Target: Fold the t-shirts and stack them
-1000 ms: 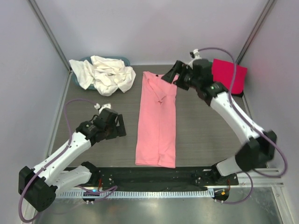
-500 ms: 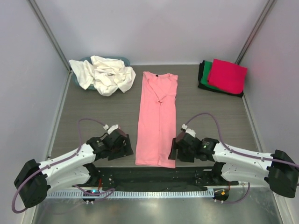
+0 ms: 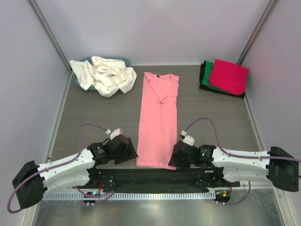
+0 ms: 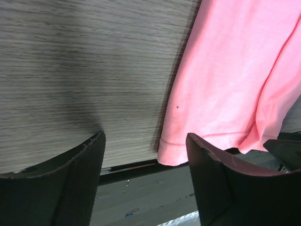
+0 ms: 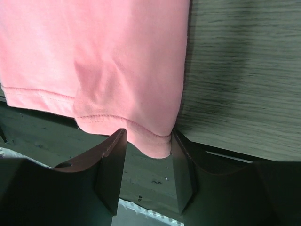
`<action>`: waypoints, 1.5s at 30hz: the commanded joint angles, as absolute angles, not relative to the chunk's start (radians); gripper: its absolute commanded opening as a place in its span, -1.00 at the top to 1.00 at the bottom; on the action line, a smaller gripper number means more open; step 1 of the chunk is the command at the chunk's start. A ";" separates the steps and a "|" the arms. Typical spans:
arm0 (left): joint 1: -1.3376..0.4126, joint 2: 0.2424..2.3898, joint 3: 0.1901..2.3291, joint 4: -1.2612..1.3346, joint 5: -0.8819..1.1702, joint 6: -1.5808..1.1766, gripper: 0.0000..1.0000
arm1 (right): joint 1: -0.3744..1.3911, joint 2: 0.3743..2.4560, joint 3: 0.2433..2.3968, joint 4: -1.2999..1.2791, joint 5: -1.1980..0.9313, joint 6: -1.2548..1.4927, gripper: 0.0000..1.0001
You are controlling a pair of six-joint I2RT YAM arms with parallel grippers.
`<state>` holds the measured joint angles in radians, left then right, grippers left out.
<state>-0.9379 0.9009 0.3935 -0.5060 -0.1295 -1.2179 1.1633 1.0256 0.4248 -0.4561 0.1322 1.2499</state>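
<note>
A salmon pink t-shirt (image 3: 158, 117) lies folded into a long strip down the middle of the table, with its hem at the near edge. My left gripper (image 3: 128, 151) is open at the hem's left corner (image 4: 173, 151), which lies between the jaws near the right finger (image 4: 221, 183). My right gripper (image 3: 176, 158) is open around the hem's right corner (image 5: 150, 136). The cloth reaches both the right finger (image 5: 184, 162) and the left finger (image 5: 106, 165). A magenta red shirt (image 3: 229, 75) lies folded on green (image 3: 205, 77) and black ones at the back right.
Crumpled cream white shirts (image 3: 106, 74) are heaped over a teal-blue tub (image 3: 121, 60) at the back left. A black rail (image 3: 155, 176) runs along the table's near edge just below the hem. Grey walls close in the sides and back.
My right arm swung from the shirt's collar at the back down to the hem's right corner. My left gripper moved nearer and rightward to the hem's left corner.
</note>
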 commanded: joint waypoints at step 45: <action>-1.137 1.038 0.703 -0.753 -0.307 -1.313 1.00 | 1.187 0.884 0.558 -0.650 0.362 1.226 0.97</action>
